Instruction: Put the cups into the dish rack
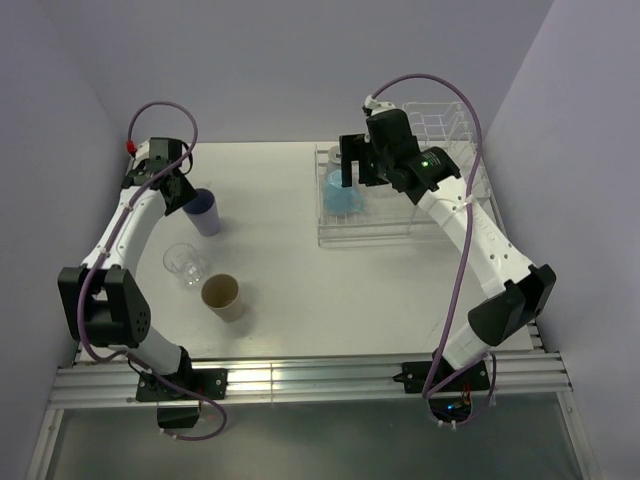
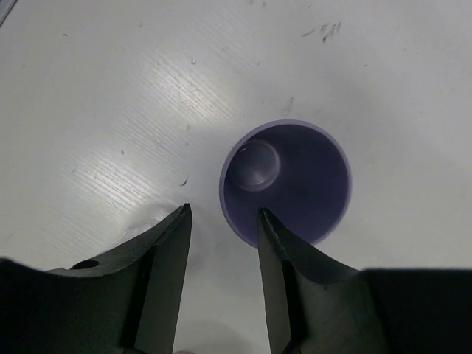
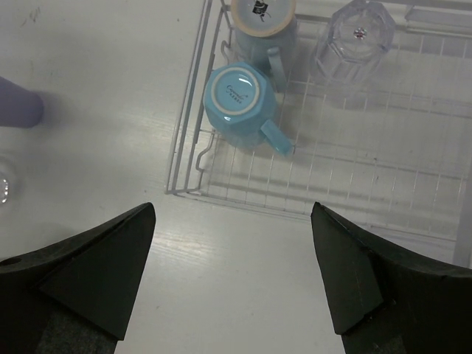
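A lavender tumbler (image 1: 205, 212) stands upright at the far left of the table. My left gripper (image 1: 188, 200) hangs open just above and beside it. In the left wrist view the tumbler's mouth (image 2: 285, 181) faces up and my left gripper (image 2: 223, 214) holds nothing, its right fingertip over the rim. A clear glass (image 1: 185, 262) and a tan brown cup (image 1: 222, 296) stand nearer me. The white dish rack (image 1: 400, 225) holds two light blue mugs (image 3: 237, 92) (image 3: 262, 15) and a clear glass (image 3: 359, 33), all upside down. My right gripper (image 3: 232, 210) is open and empty above the rack's near left corner.
The taller divider section (image 1: 440, 125) rises at the rack's far right. Side walls close in on both sides of the table. Bare white table (image 1: 280, 240) lies between the loose cups and the rack (image 3: 346, 166).
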